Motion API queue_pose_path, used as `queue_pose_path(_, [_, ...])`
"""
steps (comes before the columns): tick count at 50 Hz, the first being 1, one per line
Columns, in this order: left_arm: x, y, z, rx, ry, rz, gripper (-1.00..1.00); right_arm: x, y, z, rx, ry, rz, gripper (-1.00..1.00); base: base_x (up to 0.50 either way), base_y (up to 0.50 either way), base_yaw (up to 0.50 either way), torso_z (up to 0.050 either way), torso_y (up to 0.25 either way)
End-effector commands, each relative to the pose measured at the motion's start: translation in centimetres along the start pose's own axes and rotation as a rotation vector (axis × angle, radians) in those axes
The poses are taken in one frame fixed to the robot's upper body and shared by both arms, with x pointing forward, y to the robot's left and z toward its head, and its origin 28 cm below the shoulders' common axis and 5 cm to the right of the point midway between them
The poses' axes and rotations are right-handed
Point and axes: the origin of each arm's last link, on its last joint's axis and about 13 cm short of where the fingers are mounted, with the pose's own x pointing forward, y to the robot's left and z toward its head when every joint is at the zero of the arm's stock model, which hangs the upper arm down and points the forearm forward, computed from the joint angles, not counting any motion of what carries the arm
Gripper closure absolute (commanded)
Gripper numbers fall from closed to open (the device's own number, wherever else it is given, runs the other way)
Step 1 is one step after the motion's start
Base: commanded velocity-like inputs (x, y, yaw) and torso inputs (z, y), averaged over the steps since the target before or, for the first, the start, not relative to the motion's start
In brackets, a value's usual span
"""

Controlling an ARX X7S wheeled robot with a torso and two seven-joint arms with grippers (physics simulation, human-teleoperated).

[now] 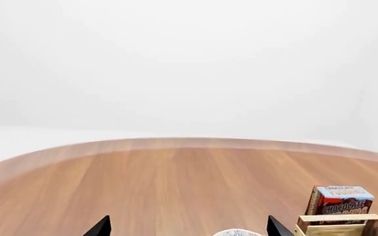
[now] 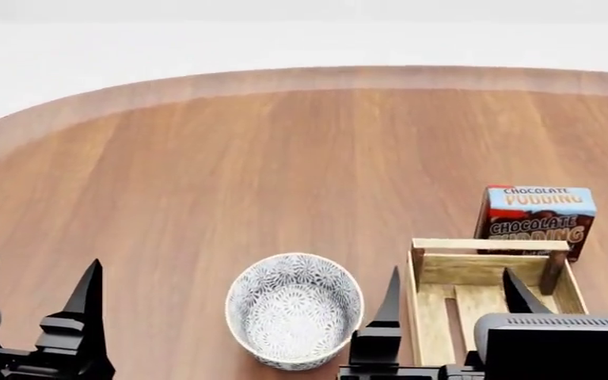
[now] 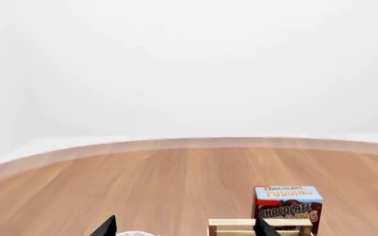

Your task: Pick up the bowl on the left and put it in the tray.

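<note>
Bowl sits near you on the table, just left of the tray. Your left gripper and right gripper both stand spread, holding nothing. Beyond the tray stands a chocolate pudding box.

A: What's along the near edge?
B: 2 black fingertips of the left gripper, spread apart, with a sliver of the bowl between them.
A: And beside that?
B: A corner of the tray, with the chocolate pudding box upright just behind it on the wooden table.
</note>
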Motion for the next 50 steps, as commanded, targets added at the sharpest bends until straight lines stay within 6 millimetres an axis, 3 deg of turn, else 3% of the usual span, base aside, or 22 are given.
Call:
queue_pose_path(1, [0.0, 0.0, 0.0, -0.003, 0.0, 0.007, -1.0, 0.0, 0.0, 0.0, 0.0, -0.009, -0.011, -1.0, 0.5, 0.0, 0.0, 0.0, 0.01])
queue_pose_path(27, [1.0, 0.6, 0.1, -0.019, -0.047, -0.005, -1.0, -0.1, 0.1, -0.1, -0.031, -0.009, -0.004, -1.0, 0.0, 0.0, 0.0, 0.0, -0.004])
queue_pose_path(50, [1.0, 0.4, -0.4, -0.017, -0.022, -0.013, -1.0, 0.0, 0.0, -0.4, -0.019, 0.013, 0.005, -1.0, 0.0, 0.0, 0.0, 0.0, -0.25])
